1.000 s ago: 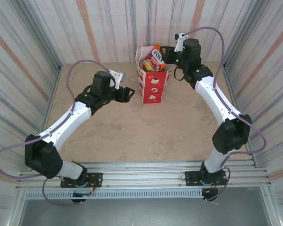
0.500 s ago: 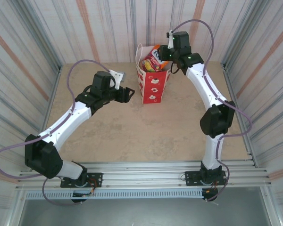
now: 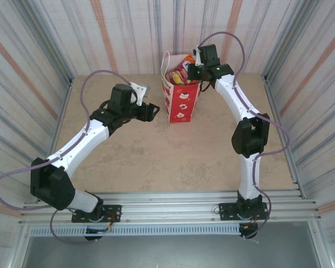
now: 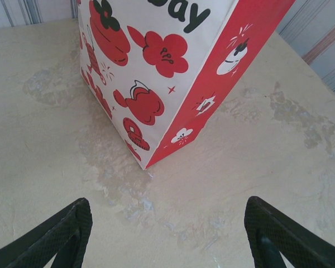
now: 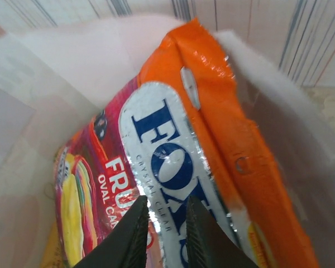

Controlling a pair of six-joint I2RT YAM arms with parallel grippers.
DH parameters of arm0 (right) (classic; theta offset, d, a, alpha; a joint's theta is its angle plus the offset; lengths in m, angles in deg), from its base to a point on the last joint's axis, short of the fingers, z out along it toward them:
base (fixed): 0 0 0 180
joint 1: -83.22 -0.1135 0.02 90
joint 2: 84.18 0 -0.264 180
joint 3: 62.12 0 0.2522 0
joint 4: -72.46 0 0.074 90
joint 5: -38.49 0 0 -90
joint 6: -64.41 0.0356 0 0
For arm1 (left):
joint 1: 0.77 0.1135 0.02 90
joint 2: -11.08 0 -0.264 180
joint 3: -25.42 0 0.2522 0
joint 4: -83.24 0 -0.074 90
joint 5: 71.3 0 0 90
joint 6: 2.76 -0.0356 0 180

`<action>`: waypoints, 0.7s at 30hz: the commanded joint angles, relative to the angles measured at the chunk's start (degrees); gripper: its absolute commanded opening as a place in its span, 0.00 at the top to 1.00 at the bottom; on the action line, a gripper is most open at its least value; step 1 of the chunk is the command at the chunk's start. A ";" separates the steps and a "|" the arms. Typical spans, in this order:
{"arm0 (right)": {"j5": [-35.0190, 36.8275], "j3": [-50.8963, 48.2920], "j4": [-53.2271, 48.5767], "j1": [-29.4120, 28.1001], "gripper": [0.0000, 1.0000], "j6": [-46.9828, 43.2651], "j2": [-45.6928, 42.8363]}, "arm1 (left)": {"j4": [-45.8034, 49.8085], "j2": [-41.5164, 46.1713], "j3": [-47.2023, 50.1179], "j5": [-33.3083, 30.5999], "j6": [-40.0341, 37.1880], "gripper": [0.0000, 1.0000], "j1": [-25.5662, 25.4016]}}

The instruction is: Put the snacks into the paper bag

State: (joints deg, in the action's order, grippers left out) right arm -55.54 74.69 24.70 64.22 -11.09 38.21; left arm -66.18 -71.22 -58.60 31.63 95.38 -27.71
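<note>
While the right gripper point(image 3: 193, 71) hangs over the mouth of the paper bag point(image 3: 181, 103), its fingers point(image 5: 135, 229) sit almost together, only a thin slit between them. The FOX'S packet point(image 5: 212, 139) is directly ahead of the tips and touching or nearly touching them. Can't tell whether they're clamped on the foil or just resting against it.

The packet stands tilted inside the bag, orange top edge up and away from the gripper, blue lettering just beyond the fingertips. White bag walls rise on both sides of the gripper in the right wrist view. From the top view, the packet point(image 3: 182, 64) pokes above the bag rim, right beside the gripper.

Left gripper point(image 3: 151, 111): jaws wide apart, nothing between them. In the left wrist view point(image 4: 167, 240) the bag point(image 4: 156, 84) is straight ahead of it, upright on the beige table point(image 4: 257, 167). The bag's near bottom corner lines up roughly midway between the fingers and is clearly apart from both, with the red side to the gripper's right and the white printed side to its left.
</note>
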 commanded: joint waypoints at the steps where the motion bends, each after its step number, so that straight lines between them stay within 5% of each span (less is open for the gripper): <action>1: -1.97 1.83 -4.94 0.47 0.81 0.68 2.41 | 0.67 -0.75 -2.27 0.53 -1.41 0.25 0.66; 6: -4.12 4.31 -7.35 0.51 0.83 1.01 4.24 | 0.25 -1.34 -3.68 0.83 -1.81 0.25 0.76; 21: -16.01 2.00 -1.74 2.53 0.45 2.57 -11.89 | -6.93 -10.81 -19.62 10.93 3.81 0.24 2.85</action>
State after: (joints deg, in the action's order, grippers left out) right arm -67.17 78.16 21.42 65.29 -10.52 32.65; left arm -71.18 -79.77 -74.12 39.48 97.85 -25.13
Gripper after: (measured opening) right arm 0.543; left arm 0.764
